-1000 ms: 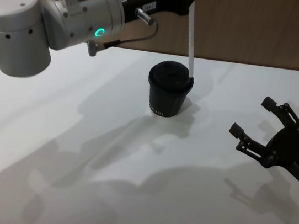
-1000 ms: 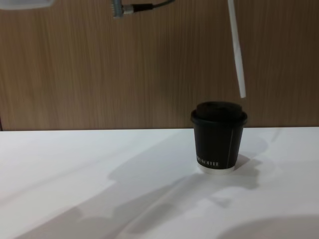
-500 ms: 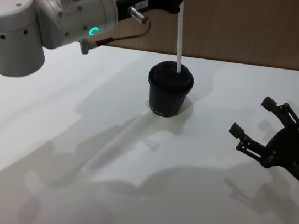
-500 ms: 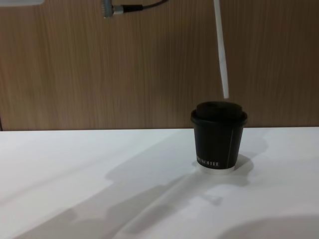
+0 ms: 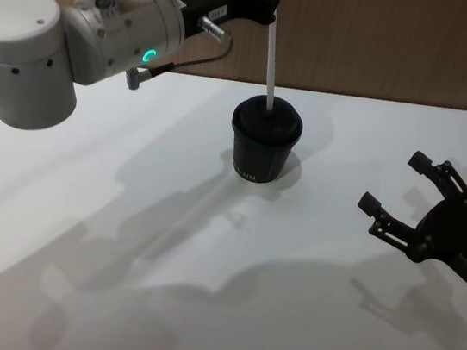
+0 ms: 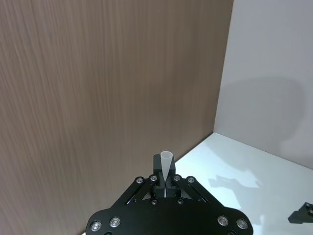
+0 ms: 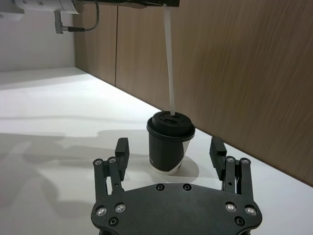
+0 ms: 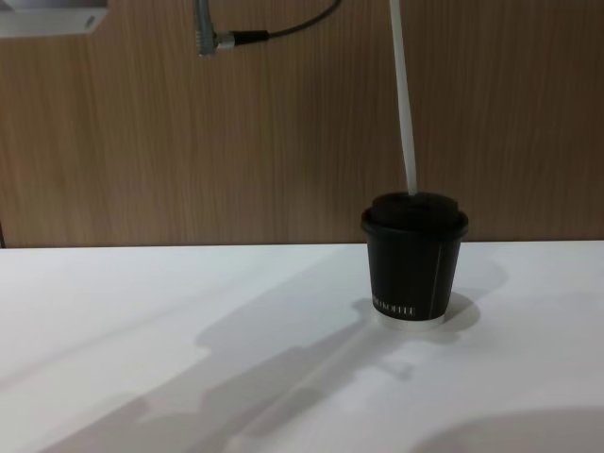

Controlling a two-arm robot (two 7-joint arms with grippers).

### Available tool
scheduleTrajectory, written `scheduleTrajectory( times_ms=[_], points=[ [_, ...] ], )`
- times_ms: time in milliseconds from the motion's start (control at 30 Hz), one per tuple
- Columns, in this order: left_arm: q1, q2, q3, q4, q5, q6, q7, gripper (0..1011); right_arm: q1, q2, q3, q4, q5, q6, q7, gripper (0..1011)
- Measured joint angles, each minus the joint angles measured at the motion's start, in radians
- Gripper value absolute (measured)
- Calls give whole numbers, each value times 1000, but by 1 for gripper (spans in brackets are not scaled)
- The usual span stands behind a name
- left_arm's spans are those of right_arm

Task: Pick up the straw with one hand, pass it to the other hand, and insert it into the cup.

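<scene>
While the left gripper clamps the top of the straw at the upper middle of the head view, the straw hangs nearly upright with its lower end meeting the lid of the cup. From the chest view the straw comes down from the top edge, leaning slightly, and its tip touches the lid's top, at about its middle; whether it has entered the lid's hole cannot be told. The cup stands upright on the white table in the right half of that frame, with the brown wood wall behind it. A thin black cable with a metal plug hangs at the upper left, well apart from the cup. At the lower right of the head view the right gripper hovers low over the table, its fingers spread apart and holding nothing, well clear of the cup. Nothing stands between cup and straw.
</scene>
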Motion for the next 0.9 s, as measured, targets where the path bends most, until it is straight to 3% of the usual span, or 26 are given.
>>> scheduleTrajectory(
  times_ms=[500,900],
  points=[
    [1,-17,-5,30,34,-24,13,15,0,0,0,0,0,0,0,1001],
    [-17,-29,2,51,40,15,-4,15,0,0,0,0,0,0,0,1001]
  ],
)
